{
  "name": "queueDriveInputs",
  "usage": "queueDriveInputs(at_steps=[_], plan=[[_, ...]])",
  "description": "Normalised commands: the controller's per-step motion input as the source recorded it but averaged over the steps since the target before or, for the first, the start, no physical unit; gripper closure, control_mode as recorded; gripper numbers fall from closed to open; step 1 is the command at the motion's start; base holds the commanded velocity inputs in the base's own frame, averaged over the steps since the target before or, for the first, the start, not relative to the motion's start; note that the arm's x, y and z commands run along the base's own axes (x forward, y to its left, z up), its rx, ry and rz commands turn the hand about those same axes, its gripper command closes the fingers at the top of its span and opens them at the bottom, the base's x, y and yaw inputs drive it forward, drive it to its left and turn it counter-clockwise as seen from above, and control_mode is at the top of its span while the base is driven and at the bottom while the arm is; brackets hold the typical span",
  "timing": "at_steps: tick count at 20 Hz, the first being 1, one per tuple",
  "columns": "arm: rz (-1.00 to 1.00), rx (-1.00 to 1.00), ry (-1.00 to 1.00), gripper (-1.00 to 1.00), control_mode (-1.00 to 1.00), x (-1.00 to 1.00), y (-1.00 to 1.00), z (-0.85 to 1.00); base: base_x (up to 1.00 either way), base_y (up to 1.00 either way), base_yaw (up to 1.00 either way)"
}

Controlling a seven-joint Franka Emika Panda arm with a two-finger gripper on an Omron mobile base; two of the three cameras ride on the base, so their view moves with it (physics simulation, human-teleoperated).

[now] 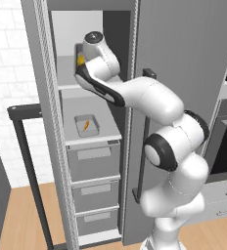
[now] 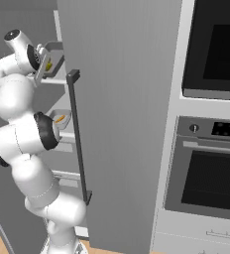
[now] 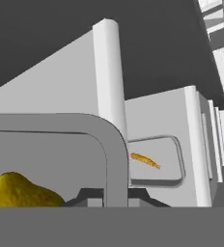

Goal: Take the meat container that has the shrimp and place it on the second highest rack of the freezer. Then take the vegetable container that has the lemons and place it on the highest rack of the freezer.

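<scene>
Hand view gives me a round yellow lemon at lower left, inside the grey rounded-rim vegetable container. From the left base view that tray sits up at the freezer's upper pale shelf — the highest rack — with my gripper against it; whether the fingers are clamped or parted I cannot tell. One shelf down, the small grey meat container holds the thin curved orange shrimp on the lower pale shelf. Below are grey drawers, all within the tall grey freezer with its long dark bar handle. Black wall ovens stand to the right.
</scene>
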Motion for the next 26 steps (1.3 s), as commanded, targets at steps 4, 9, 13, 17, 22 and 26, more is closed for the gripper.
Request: queueDriveInputs(at_steps=[4, 9, 13, 17, 22, 26], plan=[[0.00, 0.00, 0.00, -1.00, -1.00, 0.59, 0.39, 0.17, 0.00, 0.00, 0.00], [-0.09, 0.01, 0.00, -1.00, -1.00, 0.48, 0.04, 0.13, 0.00, 0.00, 0.00], [-0.02, 0.04, 0.01, -1.00, -1.00, -0.29, 0.00, 0.37, 0.00, 0.00, 0.00], [0.04, 0.17, 0.13, -1.00, -1.00, -0.93, -0.02, 0.45, 0.00, 0.00, 0.00], [0.02, 0.15, 0.15, -1.00, -1.00, -1.00, -0.50, 0.02, 0.00, 0.00, 0.00], [0.06, 0.10, 0.23, -1.00, -1.00, -1.00, -0.41, -0.63, 0.00, 0.00, 0.00]])
